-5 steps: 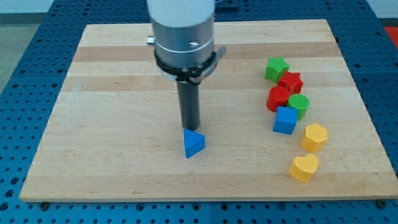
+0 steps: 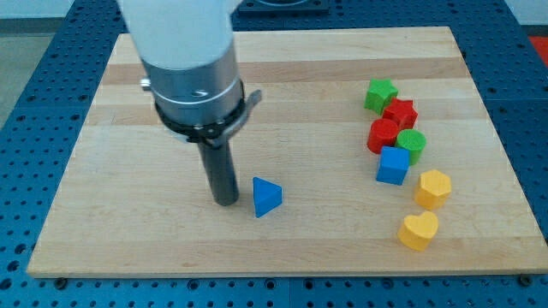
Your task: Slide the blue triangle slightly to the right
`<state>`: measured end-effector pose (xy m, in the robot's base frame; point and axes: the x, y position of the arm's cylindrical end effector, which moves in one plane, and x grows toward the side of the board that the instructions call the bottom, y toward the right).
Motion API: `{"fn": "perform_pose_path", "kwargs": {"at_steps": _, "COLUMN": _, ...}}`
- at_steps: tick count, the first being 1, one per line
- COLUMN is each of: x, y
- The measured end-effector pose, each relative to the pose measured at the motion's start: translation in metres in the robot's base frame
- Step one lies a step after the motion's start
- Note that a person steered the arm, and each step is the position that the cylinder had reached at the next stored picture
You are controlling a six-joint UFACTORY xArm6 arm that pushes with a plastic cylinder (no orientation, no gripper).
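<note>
Tip (image 2: 226, 202) has shifted from behind the blue triangle (image 2: 266, 197) to just beside its left, small gap. Triangle unmoved, mid-front of the wooden bench (image 2: 128, 239). Tool is a plain dark rod, holds nothing.

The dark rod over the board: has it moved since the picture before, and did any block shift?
My tip moved from just above the blue triangle toward the view's left and slightly down; it now stands just left of the triangle, a small gap between them. The triangle and the blocks at the view's right stayed put.
</note>
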<state>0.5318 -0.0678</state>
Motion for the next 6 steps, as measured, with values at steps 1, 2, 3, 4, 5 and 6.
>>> {"fn": "perform_pose_path", "kwargs": {"at_steps": 1, "x": 0.0, "y": 0.028}}
{"fn": "perform_pose_path", "kwargs": {"at_steps": 2, "x": 0.0, "y": 0.046}}
{"fn": "perform_pose_path", "kwargs": {"at_steps": 3, "x": 0.0, "y": 0.062}}
{"fn": "perform_pose_path", "kwargs": {"at_steps": 4, "x": 0.0, "y": 0.073}}
{"fn": "perform_pose_path", "kwargs": {"at_steps": 5, "x": 0.0, "y": 0.074}}
{"fn": "perform_pose_path", "kwargs": {"at_steps": 6, "x": 0.005, "y": 0.074}}
